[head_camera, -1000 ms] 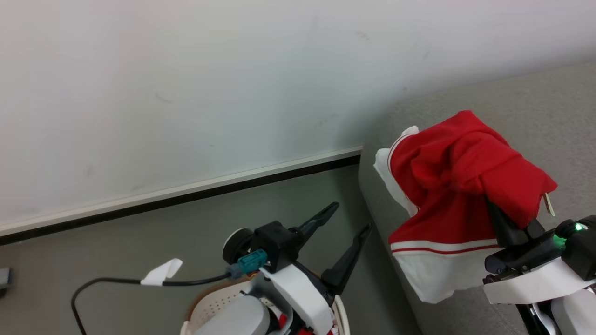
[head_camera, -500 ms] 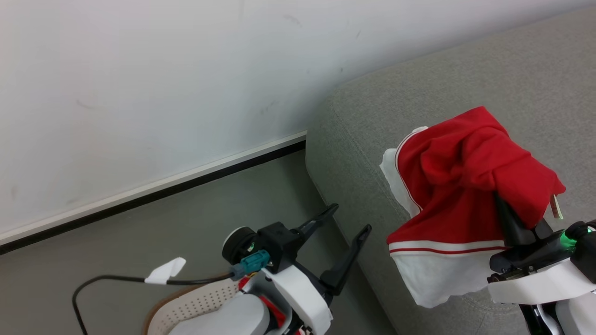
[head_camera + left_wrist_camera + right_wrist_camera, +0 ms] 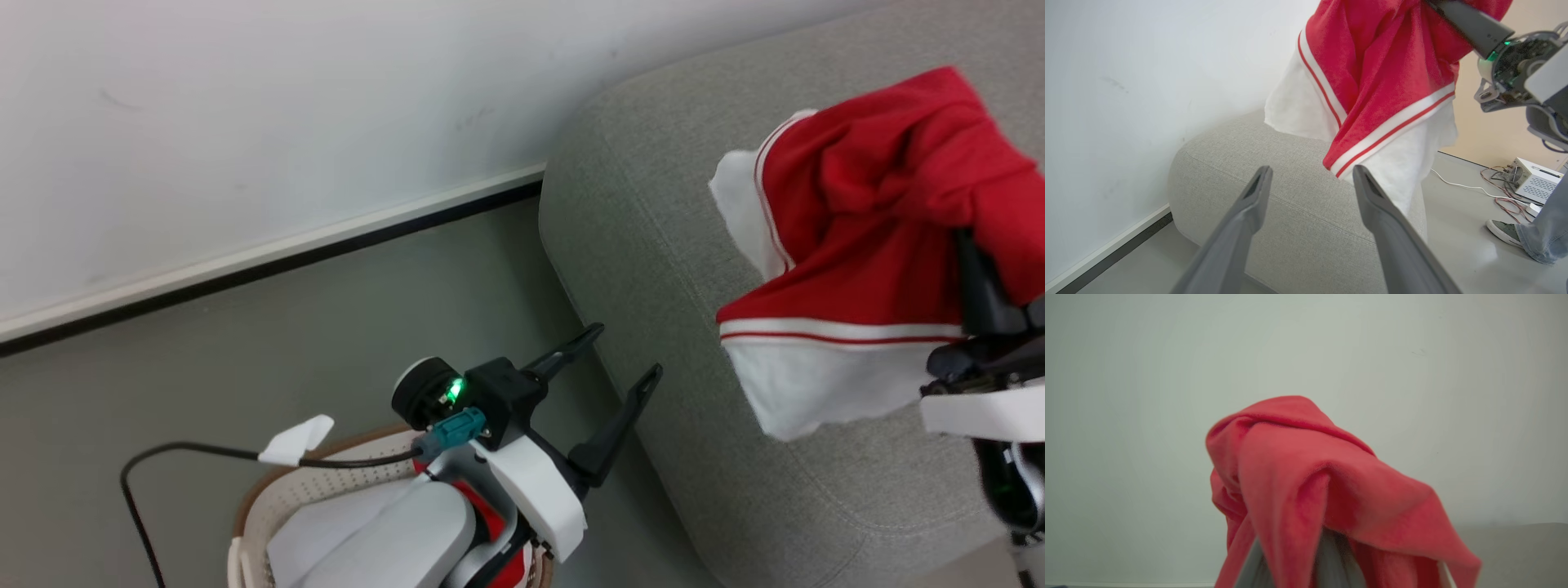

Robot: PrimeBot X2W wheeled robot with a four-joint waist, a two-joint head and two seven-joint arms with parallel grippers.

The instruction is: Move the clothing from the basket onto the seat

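No writing is legible anywhere; the white paper tag point(image 3: 295, 438) on the black cable point(image 3: 367, 460) looks blank

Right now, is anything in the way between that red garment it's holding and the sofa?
Nothing visible. The garment hangs from the shut right gripper over the sofa, with bare grey cushion under it. The open left gripper stands off to the side, by the basket.

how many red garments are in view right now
2 at least: one red garment hangs from the right gripper over the sofa; red fabric shows in the basket beneath the left arm, where more may be hidden.
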